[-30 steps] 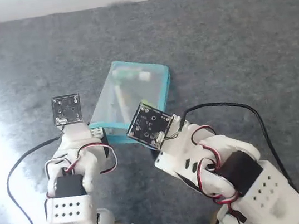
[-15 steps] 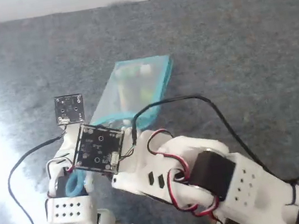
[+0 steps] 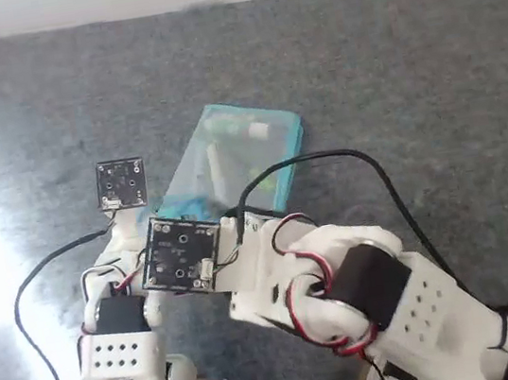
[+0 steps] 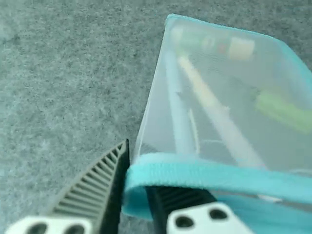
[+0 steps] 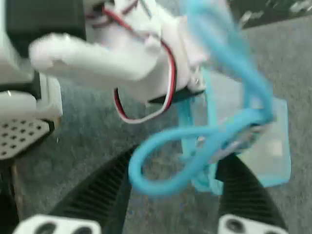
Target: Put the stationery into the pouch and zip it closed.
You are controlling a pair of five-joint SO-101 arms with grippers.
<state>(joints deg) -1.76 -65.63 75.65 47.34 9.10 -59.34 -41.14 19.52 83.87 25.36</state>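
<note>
No text or labels can be read.

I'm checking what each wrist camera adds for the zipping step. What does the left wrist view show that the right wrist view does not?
Left wrist view: the left end effector shut on the teal zipper edge of the pouch, with pens visible through the pouch wall. Right wrist view: the right end effector open around a blue cord loop, with the left arm beyond. Both: the pouch on the grey table.
</note>
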